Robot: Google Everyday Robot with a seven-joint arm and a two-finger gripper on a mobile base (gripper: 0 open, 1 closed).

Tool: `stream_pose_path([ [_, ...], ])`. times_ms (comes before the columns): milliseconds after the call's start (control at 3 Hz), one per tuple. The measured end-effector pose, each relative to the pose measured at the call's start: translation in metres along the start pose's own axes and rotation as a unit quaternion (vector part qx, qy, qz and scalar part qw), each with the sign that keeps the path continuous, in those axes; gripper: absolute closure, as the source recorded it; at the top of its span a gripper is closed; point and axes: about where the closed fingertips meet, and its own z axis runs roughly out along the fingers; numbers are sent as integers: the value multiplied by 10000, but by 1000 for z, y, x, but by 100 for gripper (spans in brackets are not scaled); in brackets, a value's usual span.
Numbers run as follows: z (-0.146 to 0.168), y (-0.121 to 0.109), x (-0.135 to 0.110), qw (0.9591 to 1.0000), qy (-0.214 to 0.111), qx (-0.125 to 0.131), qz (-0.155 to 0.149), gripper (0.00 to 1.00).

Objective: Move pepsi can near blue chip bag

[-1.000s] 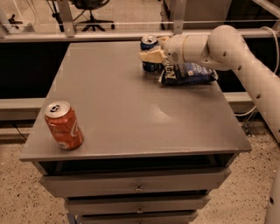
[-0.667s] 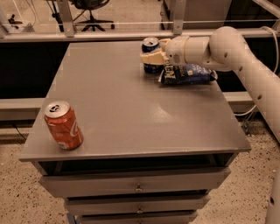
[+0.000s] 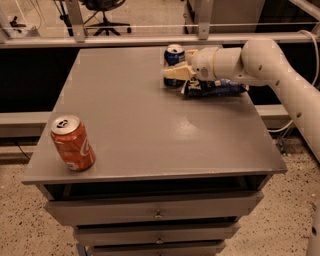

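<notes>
The grey cabinet top (image 3: pixel 150 130), with drawers (image 3: pixel 155 210) below, stands on a speckled floor (image 3: pixel 20 225). An office chair (image 3: pixel 102 10) sits far behind. At the far right, the gripper (image 3: pixel 179 65) is open beside the upright pepsi can (image 3: pixel 173 54). Count: 1 red-orange can (image 3: pixel 73 143) near left, 1 pepsi can, and just right of it 1 blue chip bag (image 3: pixel 220 89).

No legible txt; gripper (image 3: pixel 176 63) at pepsi can (image 3: pixel 173 52).
</notes>
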Motion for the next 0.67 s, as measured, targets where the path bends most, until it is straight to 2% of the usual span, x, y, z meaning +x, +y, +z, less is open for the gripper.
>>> stream_pose_path([
  [333, -4, 3, 2, 10000, -28, -79, -14, 0],
  [667, -13, 8, 1, 9998, -80, -176, -87, 0],
])
